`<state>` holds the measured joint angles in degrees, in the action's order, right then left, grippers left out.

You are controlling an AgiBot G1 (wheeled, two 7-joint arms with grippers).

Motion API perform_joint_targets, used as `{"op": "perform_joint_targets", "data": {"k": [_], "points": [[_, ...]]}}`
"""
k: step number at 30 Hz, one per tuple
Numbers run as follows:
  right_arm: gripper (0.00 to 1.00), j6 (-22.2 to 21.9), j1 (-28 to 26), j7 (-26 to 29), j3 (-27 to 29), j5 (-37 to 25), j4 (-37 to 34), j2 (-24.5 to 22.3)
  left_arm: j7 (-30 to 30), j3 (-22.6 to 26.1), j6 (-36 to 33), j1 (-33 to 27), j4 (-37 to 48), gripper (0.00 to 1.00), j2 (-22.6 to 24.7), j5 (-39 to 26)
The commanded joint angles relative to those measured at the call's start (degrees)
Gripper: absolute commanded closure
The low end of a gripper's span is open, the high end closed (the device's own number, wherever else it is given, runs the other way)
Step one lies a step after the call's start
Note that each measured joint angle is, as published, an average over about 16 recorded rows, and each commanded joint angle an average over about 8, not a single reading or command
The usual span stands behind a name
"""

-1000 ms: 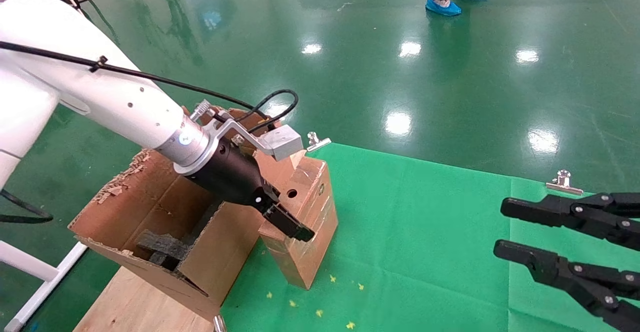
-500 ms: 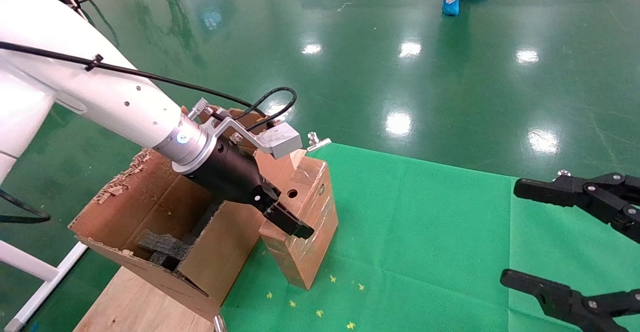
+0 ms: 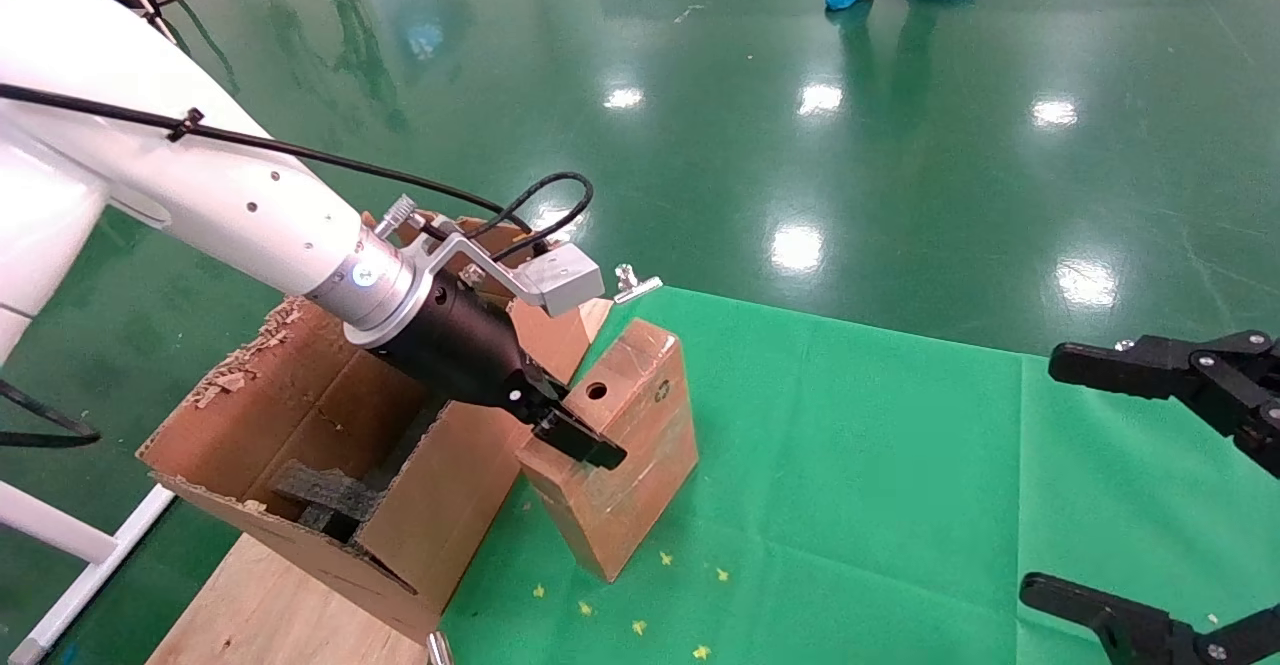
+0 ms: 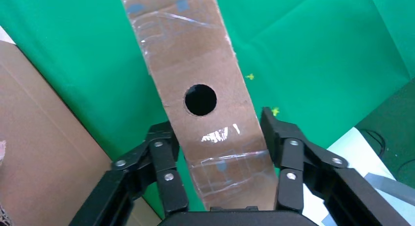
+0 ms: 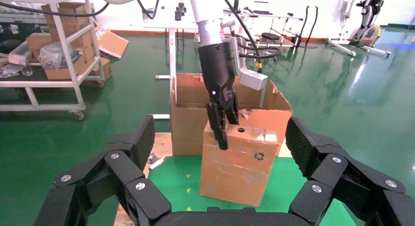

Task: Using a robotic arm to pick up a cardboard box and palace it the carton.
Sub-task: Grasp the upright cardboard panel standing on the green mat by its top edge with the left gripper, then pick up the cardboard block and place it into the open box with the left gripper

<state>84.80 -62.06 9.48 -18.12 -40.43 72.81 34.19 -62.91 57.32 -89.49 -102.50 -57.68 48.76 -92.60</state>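
While tilted, cardboard box (image 4: 208, 113) between left hand (image 4: 219, 138) fingers, beside carton (image 3: 330, 425)

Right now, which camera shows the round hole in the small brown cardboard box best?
The left wrist view: the hole faces the camera, close and unobstructed. The head view shows it small and oblique; the right wrist view shows only a small dark opening.

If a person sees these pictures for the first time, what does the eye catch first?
The white robotic arm reaches in from the left, its left gripper closing around the cardboard box, which stands tilted on the green mat. Just beside it sits the ragged carton. The right gripper waits wide open, far right.
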Motion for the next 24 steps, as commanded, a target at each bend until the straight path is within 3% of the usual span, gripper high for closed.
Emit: {"op": "perform_joint_targets", "data": {"k": [1,14,24], "points": [[0.0,0.0,0.0,0.0,0.0,0.0,0.0,0.0,0.01,-0.02,0.01,0.01,-0.01,1.0,-0.01,0.02],[0.0,0.0,-0.01,-0.01,-0.01,0.0,-0.02,0.0,-0.1,-0.6,0.3,-1.41,-0.64,1.0,-1.42,2.3],[0.0,0.0,-0.02,-0.02,-0.03,0.01,-0.02,0.0,1.53,-6.14,5.6,-9.53,3.63,1.0,-6.59,3.96]]}}
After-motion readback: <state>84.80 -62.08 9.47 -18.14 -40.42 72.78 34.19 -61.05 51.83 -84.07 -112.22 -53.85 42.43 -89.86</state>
